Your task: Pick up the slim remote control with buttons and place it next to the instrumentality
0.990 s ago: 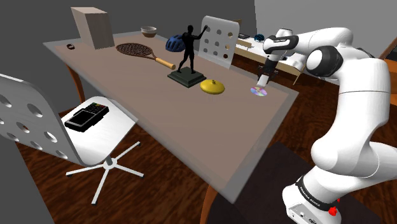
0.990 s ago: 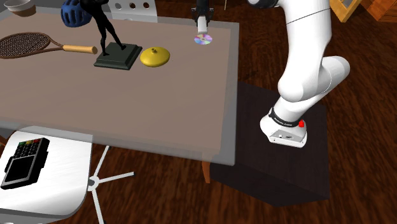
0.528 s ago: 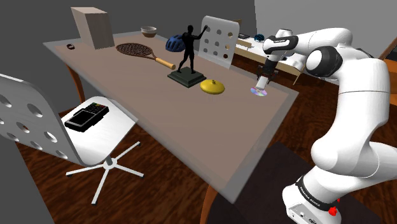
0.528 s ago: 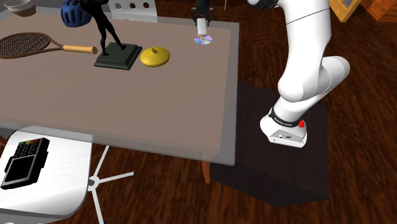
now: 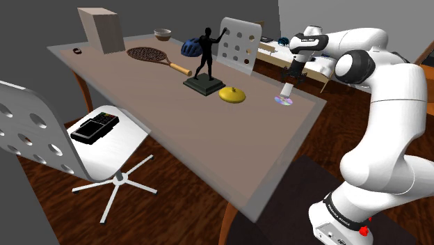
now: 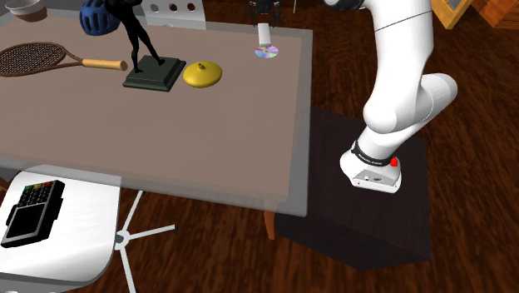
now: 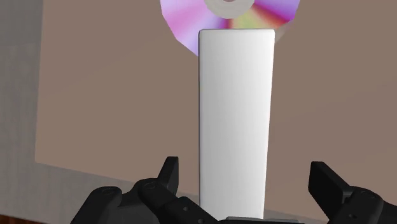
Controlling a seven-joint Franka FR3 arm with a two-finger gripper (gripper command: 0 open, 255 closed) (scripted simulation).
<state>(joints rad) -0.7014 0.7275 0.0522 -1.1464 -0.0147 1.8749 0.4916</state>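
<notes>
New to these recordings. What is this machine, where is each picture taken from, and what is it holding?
It is a white robot arm on a dark box, with a black gripper at its end. One picture looks down from beside the stand, one from a second camera above the table, and one from a camera on the hand, looking along the gripper. On the table lie a racket, a black figurine, a yellow dome, a blue helmet, a bowl, a box and a shiny disc. The gripper is shut on a slim white remote, which hangs upright just above the disc. A black keypad device lies on the white chair.
</notes>
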